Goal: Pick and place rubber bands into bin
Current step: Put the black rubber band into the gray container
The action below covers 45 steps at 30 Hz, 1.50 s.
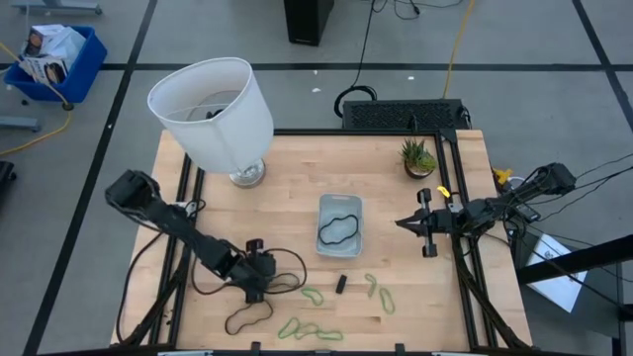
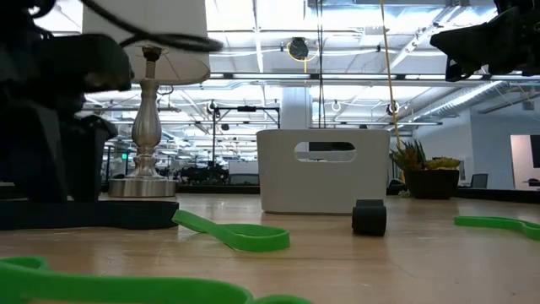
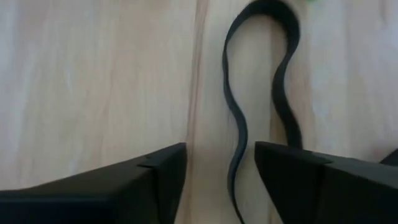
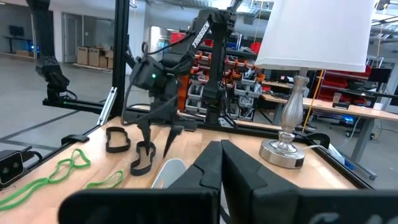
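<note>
My left gripper (image 1: 257,280) is low over the table's near left part, open, its fingers pointing down. One strand of a black rubber band (image 3: 261,62) runs between its fingers (image 3: 155,180); this band shows in the high view (image 1: 297,282). Another black band (image 1: 247,316) lies nearer the front edge. Several light green bands (image 1: 309,331) (image 1: 381,292) lie flat near the front. The white bin (image 1: 340,203) stands mid-table with one black band (image 1: 338,232) in it. My right gripper (image 1: 404,224) is shut and empty, in the air to the right of the bin. My left gripper has its open fingers on either side of one strand (image 3: 239,143) of the black band, coming from above. The band's other strand (image 3: 287,124) runs under one finger (image 3: 298,180). I cannot tell whether the fingers touch the band, which lies flat on the table.
A lamp with a white shade (image 1: 213,109) stands at the far left. A small potted plant (image 1: 418,158) stands at the far right. A small black block (image 1: 340,284) lies in front of the bin. A blue crate (image 1: 54,59) is on the floor.
</note>
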Tool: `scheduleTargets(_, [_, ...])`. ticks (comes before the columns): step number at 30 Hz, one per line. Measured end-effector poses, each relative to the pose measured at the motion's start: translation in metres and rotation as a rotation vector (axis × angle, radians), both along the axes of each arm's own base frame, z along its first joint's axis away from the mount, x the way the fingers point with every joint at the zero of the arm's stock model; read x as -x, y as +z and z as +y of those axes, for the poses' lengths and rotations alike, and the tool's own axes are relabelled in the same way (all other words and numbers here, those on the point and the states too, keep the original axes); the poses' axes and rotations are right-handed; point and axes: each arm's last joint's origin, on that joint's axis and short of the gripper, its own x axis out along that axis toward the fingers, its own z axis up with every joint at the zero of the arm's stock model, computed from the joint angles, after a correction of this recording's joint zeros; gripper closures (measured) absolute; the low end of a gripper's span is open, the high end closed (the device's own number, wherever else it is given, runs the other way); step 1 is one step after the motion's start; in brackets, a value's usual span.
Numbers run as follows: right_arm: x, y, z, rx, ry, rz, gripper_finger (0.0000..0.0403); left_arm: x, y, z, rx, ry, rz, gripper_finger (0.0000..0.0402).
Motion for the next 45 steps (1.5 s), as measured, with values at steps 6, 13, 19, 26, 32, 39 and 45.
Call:
scheduleTargets(6, [0.000,0.000,0.000,-0.008,0.000,0.000,0.0403,-0.002,-0.014,-0.002,-0.041,0.009,0.028,0.0186])
scheduleTargets(13, [0.000,0.000,0.000,-0.016,0.000,0.001,0.0403,-0.003,-0.017,-0.003,-0.032,-0.041,0.042,0.0316])
scheduleTargets(19, [0.000,0.000,0.000,-0.027,0.001,0.002,0.0403,-0.005,-0.012,-0.004,-0.046,-0.146,-0.004,0.0389])
scheduleTargets(26, [0.000,0.000,0.000,-0.030,0.000,0.002,0.0403,-0.002,0.032,0.003,-0.235,-0.188,-0.233,0.0396])
scheduleTargets(32, [0.000,0.000,0.000,-0.030,0.000,-0.002,0.0403,0.014,0.092,0.016,-0.410,-0.200,-0.484,0.0398])
scheduleTargets(39, [0.000,0.000,0.000,-0.029,0.000,-0.002,0.0403,0.037,0.101,0.049,-0.406,-0.138,-0.668,0.0399])
scheduleTargets(45, [0.000,0.000,0.000,-0.024,-0.002,0.000,0.0403,0.023,0.103,0.073,-0.324,-0.077,-0.871,0.0400])
